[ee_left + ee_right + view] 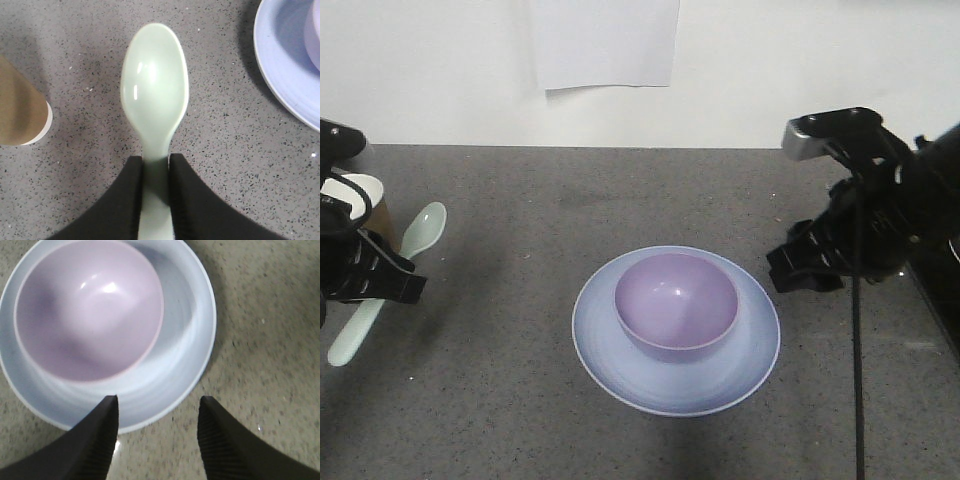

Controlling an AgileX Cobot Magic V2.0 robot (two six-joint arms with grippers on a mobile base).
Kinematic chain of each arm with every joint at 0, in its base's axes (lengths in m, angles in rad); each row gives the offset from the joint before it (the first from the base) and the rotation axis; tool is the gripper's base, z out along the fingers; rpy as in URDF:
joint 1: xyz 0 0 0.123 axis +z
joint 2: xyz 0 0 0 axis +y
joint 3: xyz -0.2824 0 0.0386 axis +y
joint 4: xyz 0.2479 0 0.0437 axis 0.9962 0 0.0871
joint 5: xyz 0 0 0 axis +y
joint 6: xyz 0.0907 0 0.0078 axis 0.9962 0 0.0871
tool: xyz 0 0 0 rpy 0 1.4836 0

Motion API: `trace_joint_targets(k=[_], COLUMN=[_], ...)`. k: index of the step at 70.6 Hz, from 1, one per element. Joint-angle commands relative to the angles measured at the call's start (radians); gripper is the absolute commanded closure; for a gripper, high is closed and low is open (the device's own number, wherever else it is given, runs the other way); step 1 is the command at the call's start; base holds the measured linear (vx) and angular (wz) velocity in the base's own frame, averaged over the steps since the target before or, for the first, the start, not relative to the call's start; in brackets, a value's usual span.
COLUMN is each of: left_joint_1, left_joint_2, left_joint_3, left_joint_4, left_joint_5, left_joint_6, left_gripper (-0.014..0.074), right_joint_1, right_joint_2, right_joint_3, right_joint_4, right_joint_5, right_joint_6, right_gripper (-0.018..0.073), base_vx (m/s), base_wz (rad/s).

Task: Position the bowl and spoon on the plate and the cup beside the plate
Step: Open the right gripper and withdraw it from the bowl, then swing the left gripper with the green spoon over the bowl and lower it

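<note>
Plate (pixel 598 352) mid-tabletop, bowl (pixel 675 300) already seated in it, so the right gripper (pixel 159 405) hangs at its rim, jaws wide, empty. Cup (pixel 383 222) stands by the left edge, well apart from the plate. Spoon (pixel 155 80) just beside the cup, handle pinched by the left gripper (pixel 156 162), likely for carrying to the plate.

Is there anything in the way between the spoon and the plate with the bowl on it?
Nothing visible. The left gripper holds the spoon by its handle, and only bare table lies between it and the plate carrying the bowl. The cup stands on the spoon's other side, off that path.
</note>
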State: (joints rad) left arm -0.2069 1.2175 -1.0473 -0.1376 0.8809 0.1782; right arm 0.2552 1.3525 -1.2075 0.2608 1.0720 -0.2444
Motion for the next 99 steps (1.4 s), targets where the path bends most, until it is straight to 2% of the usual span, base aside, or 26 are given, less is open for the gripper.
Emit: trace_joint_targets(k=[1, 14, 25, 48, 75, 85, 90, 99], left_joint_1=[-0.004, -0.004, -0.004, -0.004, -0.004, -0.004, -0.004, -0.007], left_joint_2=[-0.026, -0.026, -0.026, -0.026, -0.026, -0.025, -0.023, -0.017], left_joint_3=[-0.022, -0.022, -0.022, -0.022, -0.022, -0.022, -0.022, -0.024], left_joint_4=[-0.017, -0.017, -0.017, -0.017, -0.017, -0.066, -0.103, -0.208], left_joint_5=[-0.051, -0.051, -0.051, -0.051, -0.069, -0.080, -0.093, -0.112], left_joint_6=[-0.004, -0.004, -0.004, -0.004, -0.006, -0.011, 0.010, 0.172], left_gripper=[0.0518, 0.0517, 0.0517, 0.0517, 0.0517, 0.0517, 0.0517, 0.0517], right_joint_1=[-0.001, -0.001, -0.001, -0.001, -0.001, -0.001, -0.001, -0.001], right_joint_2=[-0.120, -0.276, -0.374, -0.474, -0.481, -0.481, -0.481, -0.481], right_joint_3=[0.068, 0.230, 0.302, 0.313, 0.313, 0.313, 0.313, 0.313], right_joint_4=[-0.005, -0.006, -0.006, -0.006, -0.006, -0.006, -0.006, -0.006], right_joint_5=[-0.060, -0.136, -0.166, -0.157, -0.157, -0.157, -0.157, -0.157], right_joint_6=[0.003, 0.006, 0.021, 0.021, 0.021, 0.021, 0.020, 0.020], right_gripper=[0.0215, 0.0217, 0.0217, 0.0217, 0.0217, 0.0217, 0.0217, 0.0217], base_vx=[0.00, 0.00, 0.00, 0.00, 0.00, 0.00, 0.00, 0.00], base_wz=[0.00, 0.00, 0.00, 0.00, 0.00, 0.00, 0.00, 0.00])
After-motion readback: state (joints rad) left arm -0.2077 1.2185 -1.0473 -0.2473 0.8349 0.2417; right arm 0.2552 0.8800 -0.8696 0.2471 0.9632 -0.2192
